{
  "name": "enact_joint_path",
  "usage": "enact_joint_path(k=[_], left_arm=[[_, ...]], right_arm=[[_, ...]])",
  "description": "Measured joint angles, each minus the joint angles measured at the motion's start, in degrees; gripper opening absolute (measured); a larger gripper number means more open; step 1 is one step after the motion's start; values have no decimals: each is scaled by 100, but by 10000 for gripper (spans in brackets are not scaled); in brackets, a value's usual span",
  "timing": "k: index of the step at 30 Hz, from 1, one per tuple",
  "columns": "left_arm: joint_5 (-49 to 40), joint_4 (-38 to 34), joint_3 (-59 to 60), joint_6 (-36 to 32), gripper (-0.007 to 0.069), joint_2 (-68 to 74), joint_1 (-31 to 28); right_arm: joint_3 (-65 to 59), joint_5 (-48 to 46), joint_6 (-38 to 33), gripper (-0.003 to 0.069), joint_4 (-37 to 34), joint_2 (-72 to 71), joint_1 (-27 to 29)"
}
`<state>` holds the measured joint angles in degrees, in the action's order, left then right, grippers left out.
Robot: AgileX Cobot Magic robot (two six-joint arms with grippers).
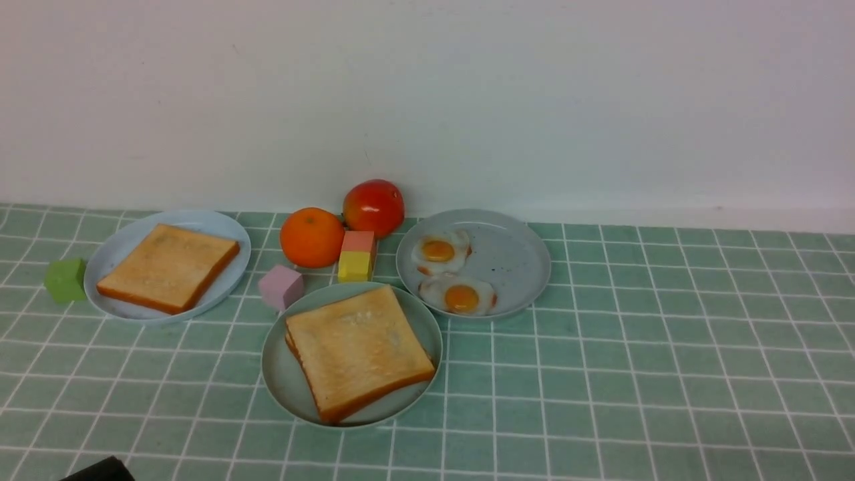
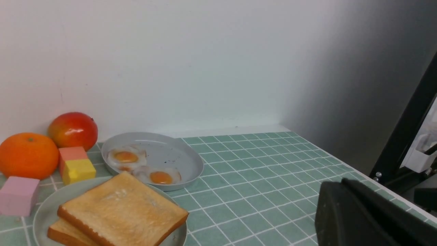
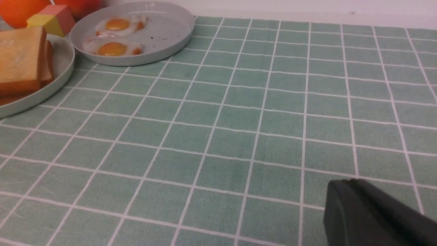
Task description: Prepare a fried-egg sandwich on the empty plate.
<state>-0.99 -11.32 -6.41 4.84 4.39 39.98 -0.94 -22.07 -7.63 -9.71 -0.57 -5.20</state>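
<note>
Toast slices, two of them stacked as the fried-egg sandwich [image 1: 357, 351], lie on the mint-green plate [image 1: 284, 377] near the front middle of the bench [image 1: 634, 374]; whether an egg sits between them cannot be told. Just behind and to the right, the grey-blue speckled plate [image 1: 511, 250] carries two fried eggs [image 1: 449, 270]. On the left a pale plate [image 1: 127, 244] bears a single slice. Both hands are drawn back and closed with nothing in them: the left hand [image 2: 362, 213] and right hand [image 3: 372, 215] show only as dark edges.
</note>
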Motion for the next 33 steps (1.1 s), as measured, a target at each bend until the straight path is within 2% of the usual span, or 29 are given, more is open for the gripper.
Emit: enact_joint_path(k=[21,23,27,30,33], left_arm=[[-24,6,22,0,4,0,0],[99,111,89,-32,0,-13,-132],[292,212,317,-42,-13,-139,-1027],[218,233,662,97,-13,-447,-2253],[-404,350,769,270,-13,-501,-3148]], right_arm=[[0,0,-82,-10,-13,-5,0],[0,0,-82,-6,-19,-5,0],[0,0,-82,-5,-19,-5,0],[0,0,-82,-3,-19,-5,0],[0,-1,-88,-3,-19,-5,0]])
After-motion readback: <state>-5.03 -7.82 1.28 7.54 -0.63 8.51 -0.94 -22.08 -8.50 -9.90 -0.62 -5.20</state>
